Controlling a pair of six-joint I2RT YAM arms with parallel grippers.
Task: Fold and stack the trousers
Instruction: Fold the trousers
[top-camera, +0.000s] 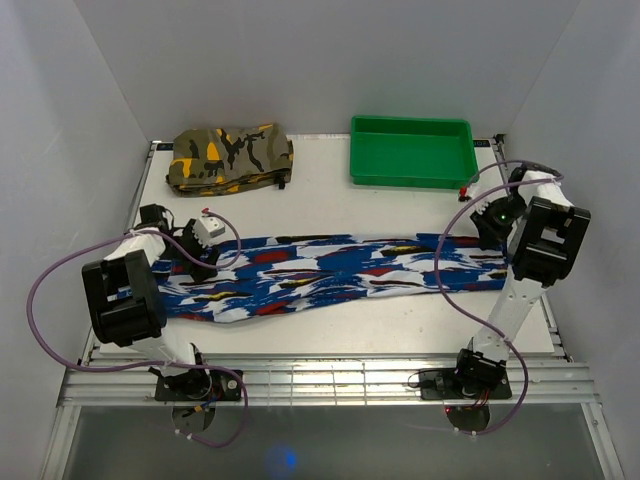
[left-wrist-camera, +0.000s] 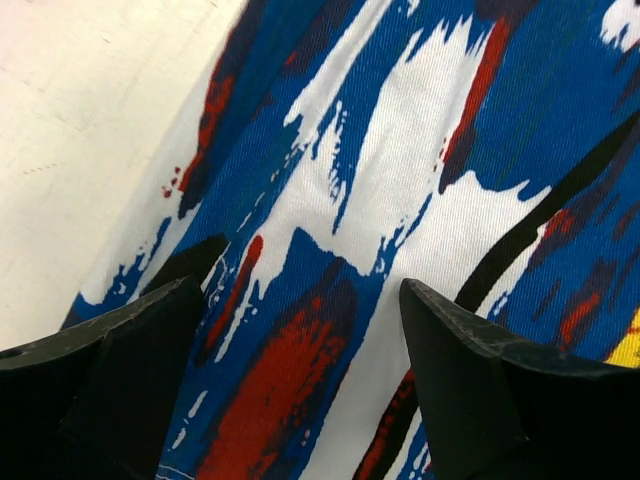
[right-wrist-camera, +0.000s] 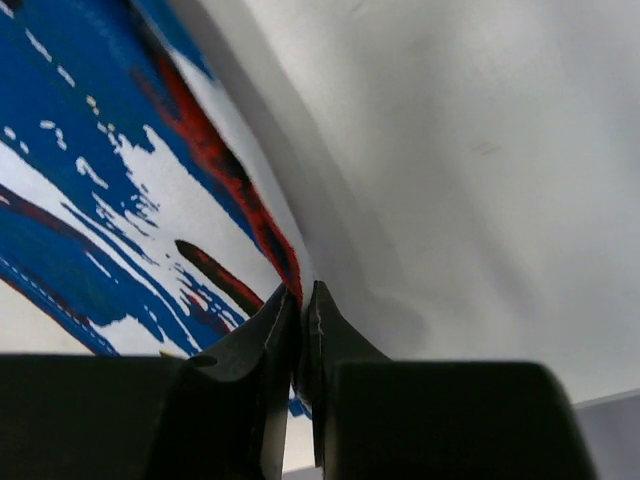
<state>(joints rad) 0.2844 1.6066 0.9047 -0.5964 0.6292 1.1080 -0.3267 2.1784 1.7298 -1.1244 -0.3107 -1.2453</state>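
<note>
The trousers (top-camera: 330, 275), royal blue with white, red and black streaks, lie stretched in a long band across the middle of the table. My left gripper (top-camera: 198, 258) hovers over their left end. In the left wrist view it (left-wrist-camera: 300, 292) is open, its two black fingers spread wide just above the printed cloth (left-wrist-camera: 400, 160), with nothing pinched between them. My right gripper (top-camera: 487, 240) is at the trousers' right end. Seen from the right wrist, it (right-wrist-camera: 303, 292) is shut on the red-trimmed edge of the fabric (right-wrist-camera: 120, 200), which runs into the narrow slit between the jaws.
A folded olive camouflage garment (top-camera: 230, 155) lies at the back left. At the back right stands a green tray (top-camera: 410, 160). Purple cables loop beside both arms. White walls close in the table on three sides.
</note>
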